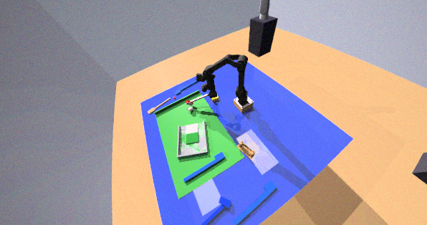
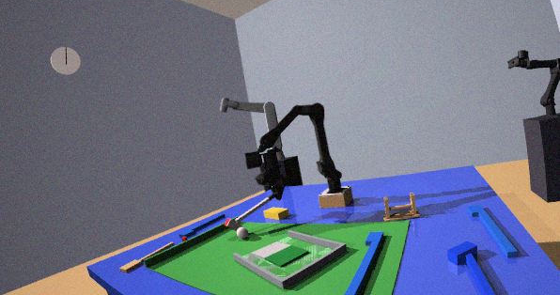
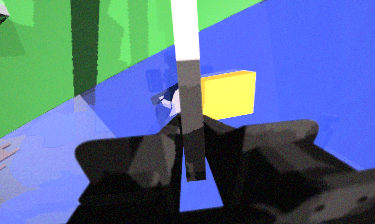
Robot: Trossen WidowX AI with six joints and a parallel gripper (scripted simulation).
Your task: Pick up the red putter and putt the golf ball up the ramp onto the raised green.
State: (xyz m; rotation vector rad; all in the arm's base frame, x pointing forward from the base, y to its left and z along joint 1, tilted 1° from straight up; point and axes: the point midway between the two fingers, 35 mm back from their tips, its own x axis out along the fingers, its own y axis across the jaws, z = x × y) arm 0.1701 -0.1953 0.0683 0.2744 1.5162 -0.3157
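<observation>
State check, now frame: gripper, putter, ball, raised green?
gripper: shut on the red putter's shaft
red putter: held, slanting down, head low beside the ball
golf ball: on the green mat at the low wall, not on the green
raised green: bare, no ball on it

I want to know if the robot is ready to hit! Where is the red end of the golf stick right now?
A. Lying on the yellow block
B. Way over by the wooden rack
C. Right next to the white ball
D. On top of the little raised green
C: the gripper is shut on the putter, and its red head sits just beside the golf ball at the edge of the green mat.
</observation>
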